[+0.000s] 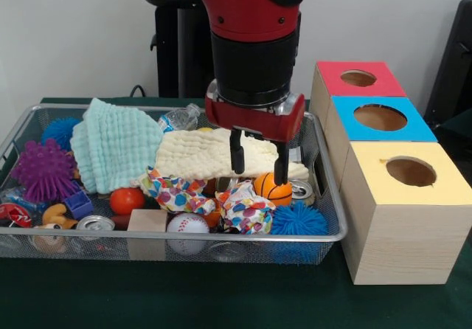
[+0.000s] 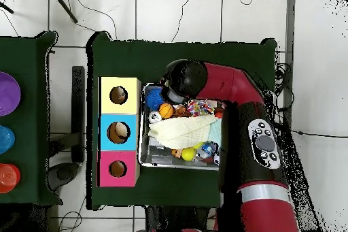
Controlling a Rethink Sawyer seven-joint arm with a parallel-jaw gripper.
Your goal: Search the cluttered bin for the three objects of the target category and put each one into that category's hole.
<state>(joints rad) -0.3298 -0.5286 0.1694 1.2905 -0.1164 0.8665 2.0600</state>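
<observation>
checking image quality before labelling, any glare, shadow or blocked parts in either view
Front view: even light, no strong glare; the end effector hangs open over the dotted fabric pieces, hiding part of the cream towel. Overhead view: the arm covers much of the bin; contents too small to sort.

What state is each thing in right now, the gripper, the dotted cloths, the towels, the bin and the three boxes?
gripper: open, empty, above the bin
dotted cloths: two visible, crumpled, in the bin
wire bin: full of clutter
mint towel: bunched at the back
cream towel: spread over other items
yellow box hole: looks empty
blue box hole: contents unclear
red box hole: contents unclear
</observation>
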